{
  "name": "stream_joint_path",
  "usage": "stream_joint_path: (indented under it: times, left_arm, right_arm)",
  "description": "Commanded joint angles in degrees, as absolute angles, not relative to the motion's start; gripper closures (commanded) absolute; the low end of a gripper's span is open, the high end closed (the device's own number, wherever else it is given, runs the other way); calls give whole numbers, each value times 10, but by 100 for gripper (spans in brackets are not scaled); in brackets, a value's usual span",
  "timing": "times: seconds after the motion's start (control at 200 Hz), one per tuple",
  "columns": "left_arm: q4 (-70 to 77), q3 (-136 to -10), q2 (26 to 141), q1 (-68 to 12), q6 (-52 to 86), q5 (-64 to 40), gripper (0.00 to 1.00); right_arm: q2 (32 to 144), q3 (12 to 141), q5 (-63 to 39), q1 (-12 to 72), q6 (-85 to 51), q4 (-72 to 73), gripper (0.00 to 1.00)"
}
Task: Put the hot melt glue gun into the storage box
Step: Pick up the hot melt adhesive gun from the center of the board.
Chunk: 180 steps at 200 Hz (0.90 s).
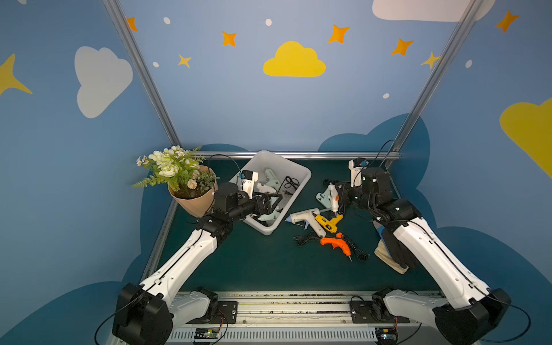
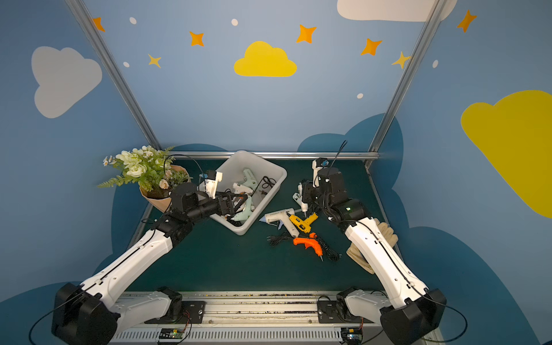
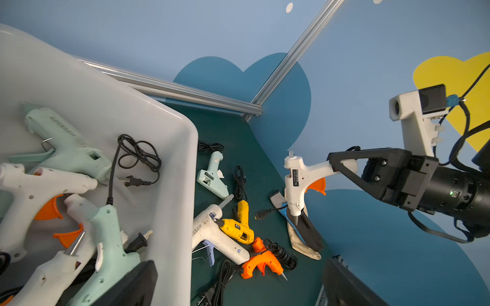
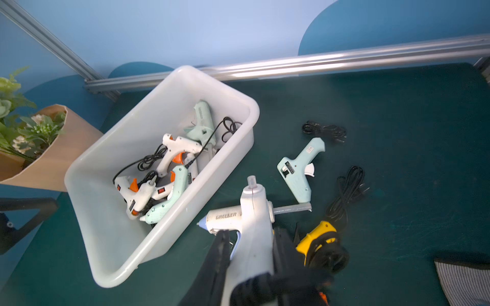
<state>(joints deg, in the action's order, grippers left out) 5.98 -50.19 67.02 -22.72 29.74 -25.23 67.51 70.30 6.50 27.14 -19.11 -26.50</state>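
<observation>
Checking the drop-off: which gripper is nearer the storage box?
Left. The left gripper hangs open over the storage box; the right gripper, shut on a white glue gun, is off to its side.

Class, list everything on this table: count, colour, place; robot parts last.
box: 1, white, back middle
boxed guns: at least 4, mint and white, in box
big gun: 1, white, beside box
yellow gun: 1, yellow, against big gun
orange gun: 1, orange, front of yellow gun
mint gun: 1, mint, behind big gun
held gun: 1, white, in right gripper
cords: several, black, among guns
glove: 1 seen, beige-black, right side
pot: 1, tan, back left
left gripper: 1, black, open over box
right gripper: 1, black, shut on held gun
</observation>
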Motion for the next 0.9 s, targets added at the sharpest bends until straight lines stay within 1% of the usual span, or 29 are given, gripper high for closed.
stream_joint_path:
  times: [0.0,0.315,0.466,0.626,0.776,0.896]
  left_arm:
    - [99,-524,675,-245,283,-294,0]
    - [151,-549,707,-334,235,-379,0]
    - [147,-558,729,-342,239,-384,0]
    - [153,-560,750,-342,261,-364,0]
    - [158,-583,774,-342,287,-388,12]
    - [160,-602,788,-342,296,-410,17]
  right_arm:
    - [660,715,75,270,-201,-205,100]
    - [642,717,-66,269,-295,-163,100]
    - [637,713,-137,264,-340,-129,100]
    - [640,700,-217,248,-395,-82,100]
    - [651,686,-284,238,-449,-22,100]
    - [659,680,-308,237,-473,5,100]
